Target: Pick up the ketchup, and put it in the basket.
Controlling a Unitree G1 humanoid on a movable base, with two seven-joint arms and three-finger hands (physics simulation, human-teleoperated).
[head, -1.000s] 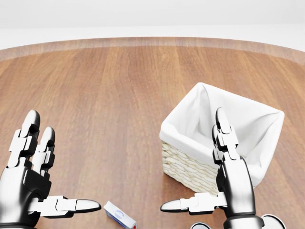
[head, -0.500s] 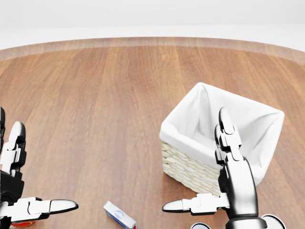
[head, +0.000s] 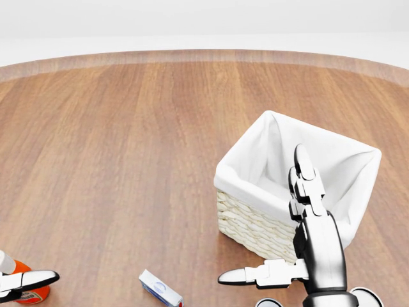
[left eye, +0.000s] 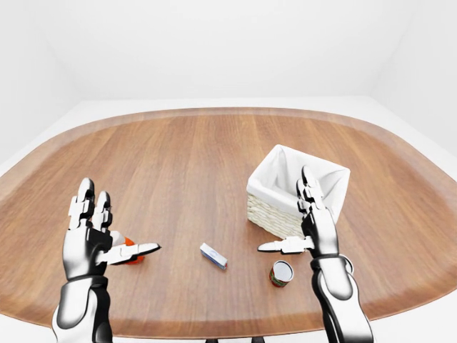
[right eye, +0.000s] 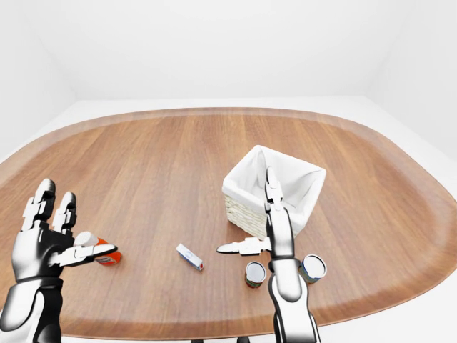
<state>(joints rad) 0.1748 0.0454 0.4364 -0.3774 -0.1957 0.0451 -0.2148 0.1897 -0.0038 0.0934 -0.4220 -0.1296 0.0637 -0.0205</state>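
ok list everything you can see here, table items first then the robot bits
table: 1, brown wood, oval, fills the middle of the eye views
basket: 1, pale wicker with a white cloth liner, right of centre in the left-eye view
ketchup: 1, red bottle with a white cap, low left in the right-eye view, right behind the left hand's thumb
small box: 1, white with blue and red print, lying flat, low centre
cans: 2, open tops showing, low right by the right forearm; second one
left hand: 1, silver and black, fingers spread, beside the ketchup
right hand: 1, silver and black, fingers spread, overlapping the basket
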